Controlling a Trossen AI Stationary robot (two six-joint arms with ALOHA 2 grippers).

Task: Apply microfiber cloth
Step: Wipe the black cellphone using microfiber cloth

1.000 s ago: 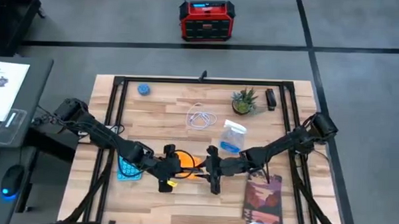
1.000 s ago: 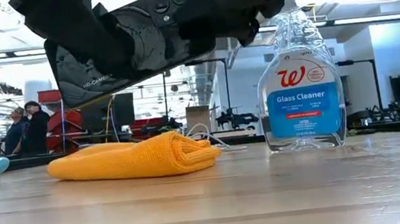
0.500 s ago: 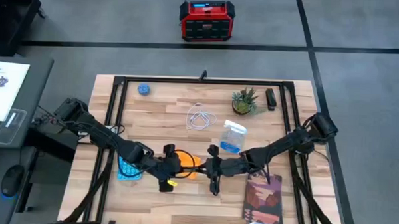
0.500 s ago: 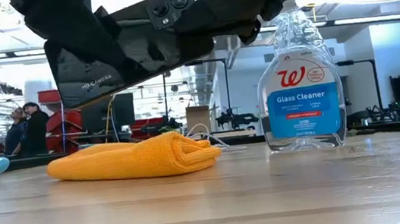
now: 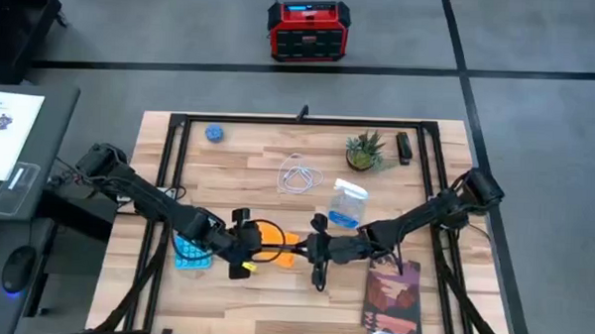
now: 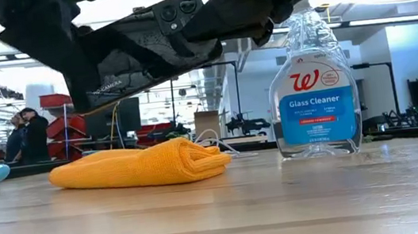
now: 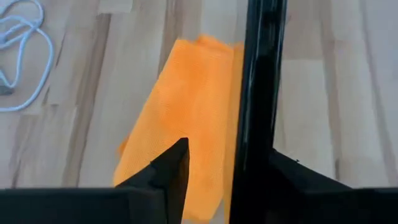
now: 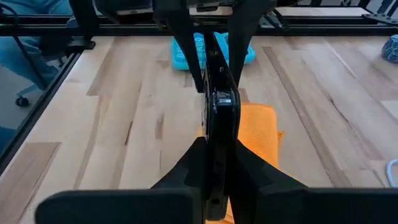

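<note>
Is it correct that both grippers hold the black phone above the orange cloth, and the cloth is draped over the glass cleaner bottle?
Not quite. The low view shows the orange cloth lying folded on the table, beside the glass cleaner bottle, not over it. The black phone is indeed held above it.

Even, bright overhead light fills the scene. In the low view, ceiling lights blow out to white glare behind the dark arms, which read as near-silhouettes. The folded orange-yellow microfiber cloth [image 6: 139, 165] casts only a soft, thin shadow on the pale wooden table [image 6: 284, 204], whose near edge is blurred.
</note>
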